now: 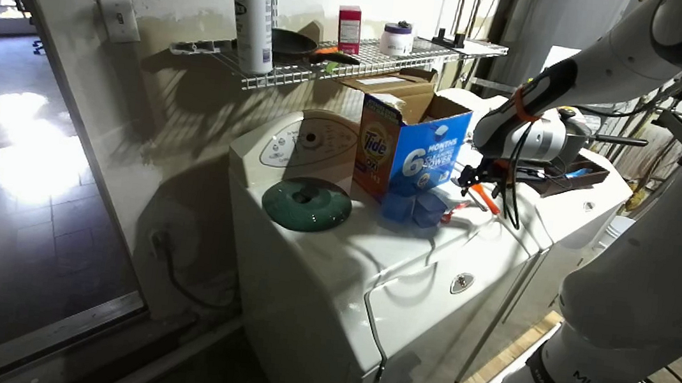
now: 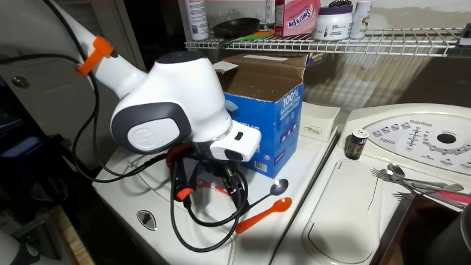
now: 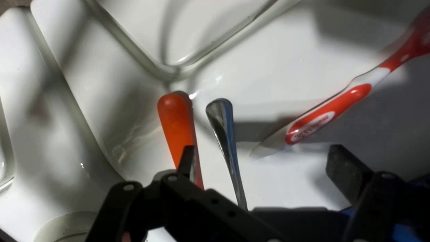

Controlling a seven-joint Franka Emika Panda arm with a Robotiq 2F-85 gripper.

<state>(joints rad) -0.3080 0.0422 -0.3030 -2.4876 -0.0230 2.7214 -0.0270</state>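
Now, the gripper (image 3: 268, 166) hangs over the white appliance top (image 3: 285, 80), fingers spread. In the wrist view, the metal spoon (image 3: 225, 141) lies at ten o'clock from their midpoint, handle nearly twelve-to-six, just beside the orange spoon (image 3: 175, 127).

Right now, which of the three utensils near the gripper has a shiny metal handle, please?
The silver spoon, lying between the other two; the orange spoon and the red-and-white utensil have coloured handles.
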